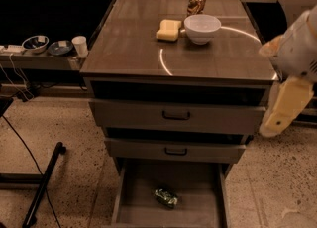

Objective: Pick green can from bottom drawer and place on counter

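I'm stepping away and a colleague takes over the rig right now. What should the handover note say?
The tool hangs at the right of the cabinet, level with the upper drawers, well away from the can.
The green can lies on its side on the floor of the bottom drawer, which is pulled open.
The counter carries a white bowl, a yellow sponge and a bronze can.
Done: drawer open.
Left: reach down, grasp the green can, lift it, set it on the counter.
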`<move>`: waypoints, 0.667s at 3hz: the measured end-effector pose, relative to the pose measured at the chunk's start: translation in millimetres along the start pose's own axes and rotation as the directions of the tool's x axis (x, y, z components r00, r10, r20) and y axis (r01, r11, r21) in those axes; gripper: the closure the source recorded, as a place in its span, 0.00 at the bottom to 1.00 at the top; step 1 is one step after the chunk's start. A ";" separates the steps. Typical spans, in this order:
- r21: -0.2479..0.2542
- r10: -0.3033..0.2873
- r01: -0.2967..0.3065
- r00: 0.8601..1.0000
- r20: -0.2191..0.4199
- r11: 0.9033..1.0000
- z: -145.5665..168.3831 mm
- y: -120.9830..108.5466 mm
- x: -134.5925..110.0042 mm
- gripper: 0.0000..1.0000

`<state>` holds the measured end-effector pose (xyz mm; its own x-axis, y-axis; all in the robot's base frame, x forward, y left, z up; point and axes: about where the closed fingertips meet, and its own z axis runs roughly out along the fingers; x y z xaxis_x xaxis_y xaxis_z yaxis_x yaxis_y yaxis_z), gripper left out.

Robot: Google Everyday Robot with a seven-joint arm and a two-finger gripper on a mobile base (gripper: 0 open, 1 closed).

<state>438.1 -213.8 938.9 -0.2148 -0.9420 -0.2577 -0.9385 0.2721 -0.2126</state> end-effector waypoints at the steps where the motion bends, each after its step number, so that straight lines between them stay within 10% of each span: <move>1: -0.082 -0.014 0.025 0.990 0.137 0.996 80.2 29.8 9.1 0.00; 2: -0.068 -0.032 0.043 0.987 0.156 0.997 92.0 31.5 10.1 0.00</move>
<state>431.2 -196.7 842.8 -0.1404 -0.9081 -0.3944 -0.9630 0.2178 -0.1587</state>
